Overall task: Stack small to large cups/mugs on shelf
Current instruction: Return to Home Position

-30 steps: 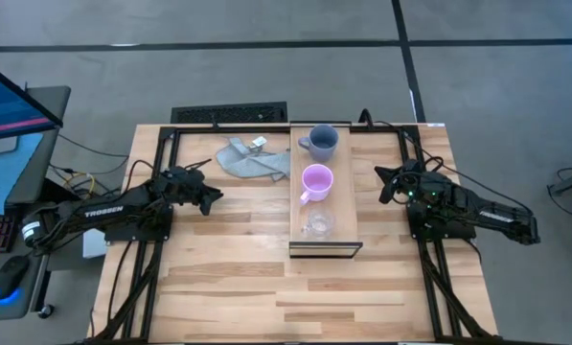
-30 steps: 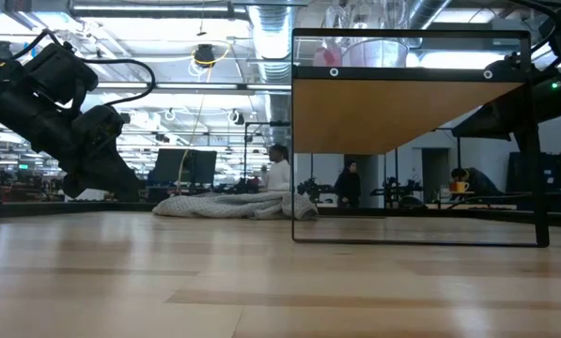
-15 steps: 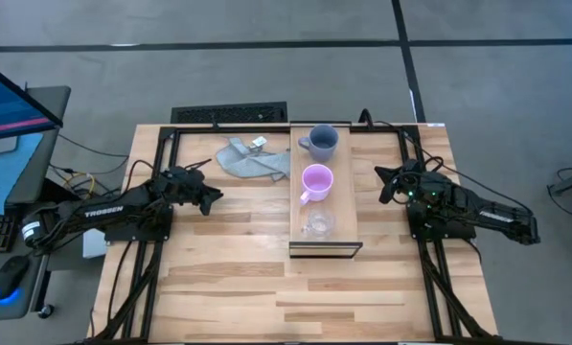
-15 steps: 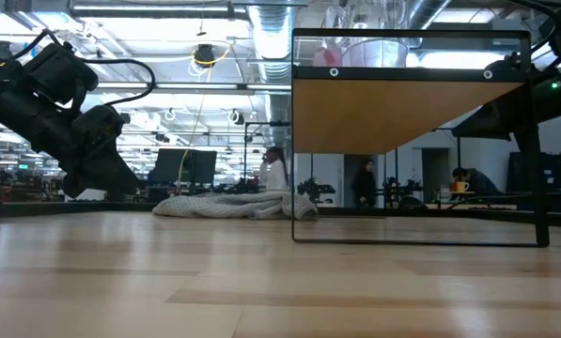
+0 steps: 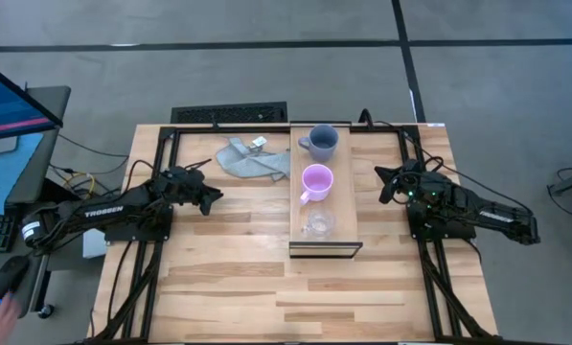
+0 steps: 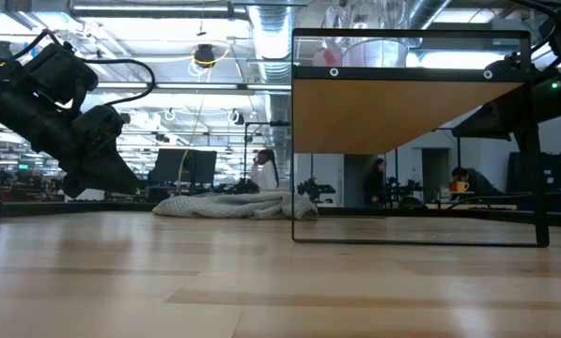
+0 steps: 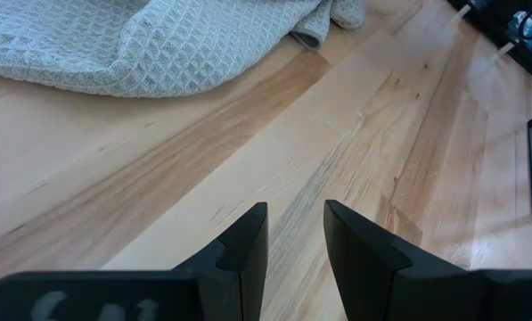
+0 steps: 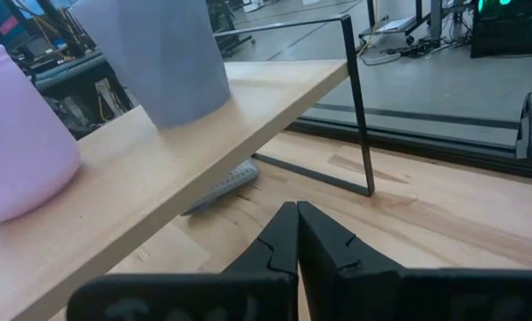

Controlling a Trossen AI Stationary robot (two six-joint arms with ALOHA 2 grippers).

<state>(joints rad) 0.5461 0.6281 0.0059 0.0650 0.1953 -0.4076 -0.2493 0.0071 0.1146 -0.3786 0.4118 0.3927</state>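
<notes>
On the shelf point(image 5: 348, 206) at the table's middle stand three cups in a row: the blue-grey mug point(image 5: 321, 142) at the far end, the pink-purple mug point(image 5: 316, 181) in the middle, the clear glass cup point(image 5: 316, 223) nearest. The right wrist view shows the blue-grey mug point(image 8: 163, 58) and the pink mug point(image 8: 20, 134) standing on the plank. My left gripper point(image 5: 215, 198) hangs open left of the shelf, above bare table point(image 7: 297, 234). My right gripper point(image 5: 382, 185) waits shut to the right of the shelf point(image 8: 294, 223).
A grey cloth point(image 5: 252, 159) lies crumpled on the table at the far left of the shelf, ahead of my left gripper point(image 7: 159, 45). The shelf's dark metal legs point(image 6: 538, 160) stand on the table. A hand rests on a mouse point(image 5: 0, 292) beside the table.
</notes>
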